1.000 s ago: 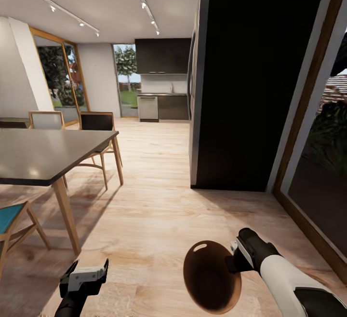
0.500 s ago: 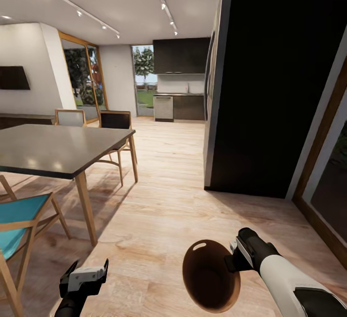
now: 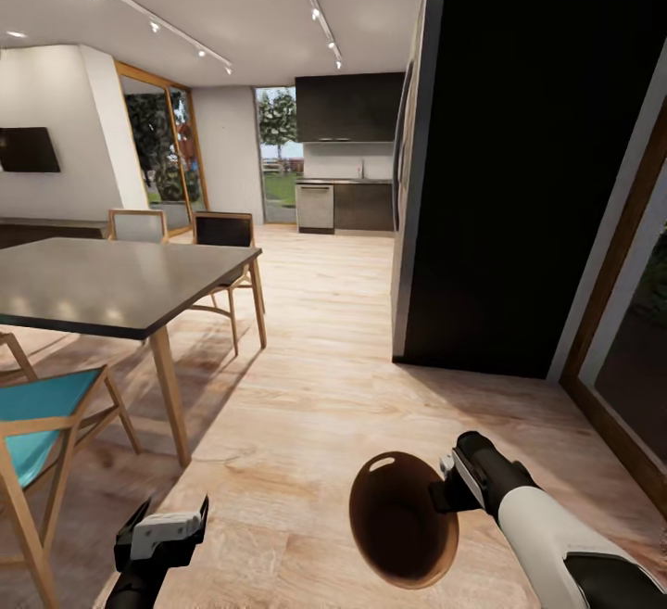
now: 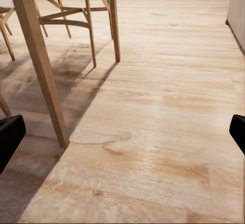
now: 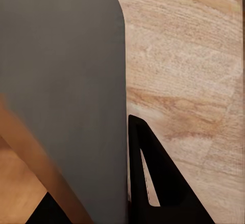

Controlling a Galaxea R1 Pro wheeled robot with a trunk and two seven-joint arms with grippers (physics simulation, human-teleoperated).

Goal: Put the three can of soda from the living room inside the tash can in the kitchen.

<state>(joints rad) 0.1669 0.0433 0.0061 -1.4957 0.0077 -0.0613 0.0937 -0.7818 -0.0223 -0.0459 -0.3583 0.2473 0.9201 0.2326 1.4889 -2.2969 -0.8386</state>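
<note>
The right gripper (image 3: 443, 495) has its jaws clamped on the rim of the tash can (image 3: 400, 521), which hangs above the wooden floor (image 3: 315, 386) with its brown inside facing the head camera and its oval handle cut-out at the upper edge. In the right wrist view the bin's grey wall (image 5: 61, 81) sits flush against one black finger (image 5: 153, 183). The left gripper (image 3: 159, 535) hangs to the left of the bin, well apart from it, jaws spread wide and holding nothing; its wrist view shows bare floor between the two fingertips. Beyond the bin, far down the floor, lies the kitchen (image 3: 347, 155) with dark cabinets and a steel dishwasher (image 3: 315, 208). The dining surface (image 3: 111, 285) with wooden chairs stands left of the bin
</note>
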